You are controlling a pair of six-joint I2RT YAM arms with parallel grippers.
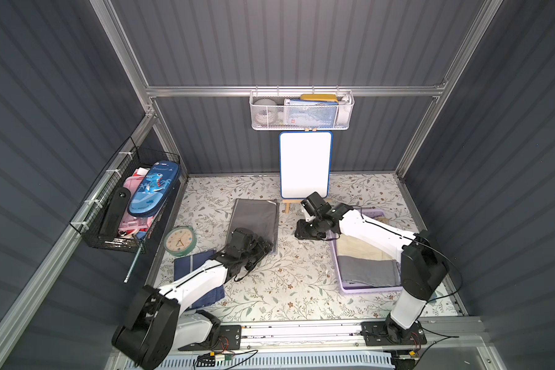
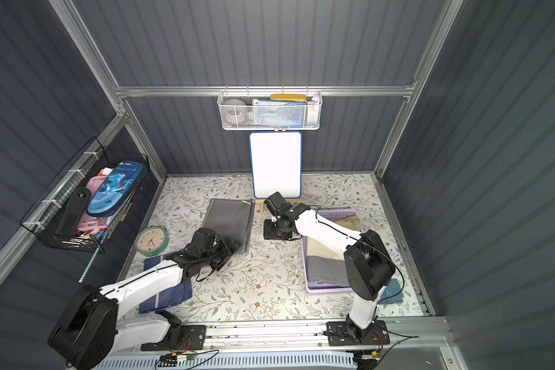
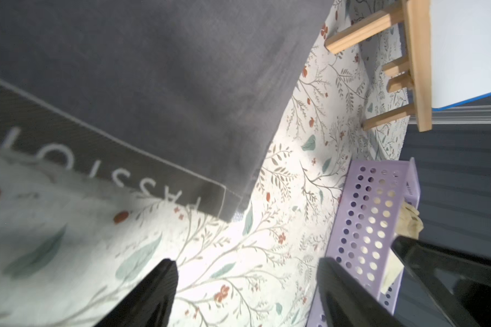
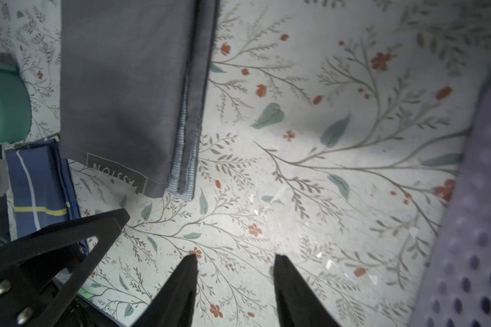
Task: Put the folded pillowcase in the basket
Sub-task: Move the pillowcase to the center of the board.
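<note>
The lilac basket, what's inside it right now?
Inside the lilac basket lie a beige folded cloth and, nearer the front, a grey folded cloth. The right arm covers part of the far end, and anything beneath the cloths is hidden.

A dark woven label [image 4: 116, 174] at one corner of the folded grey pillowcase [image 4: 119, 79] carries pale capital letters. In the right wrist view they stand upside down and read "ASSION", with an unclear letter before them at the label's end. The left wrist view shows the same label [image 3: 97, 158] blurred, with "ASSIO" legible. In a top view the blue pencil case [image 1: 153, 189] in the black wire basket [image 1: 116, 245] bears the word "Dinosaur". The numerals on the clock [image 1: 180, 241] are too small to read.
</note>
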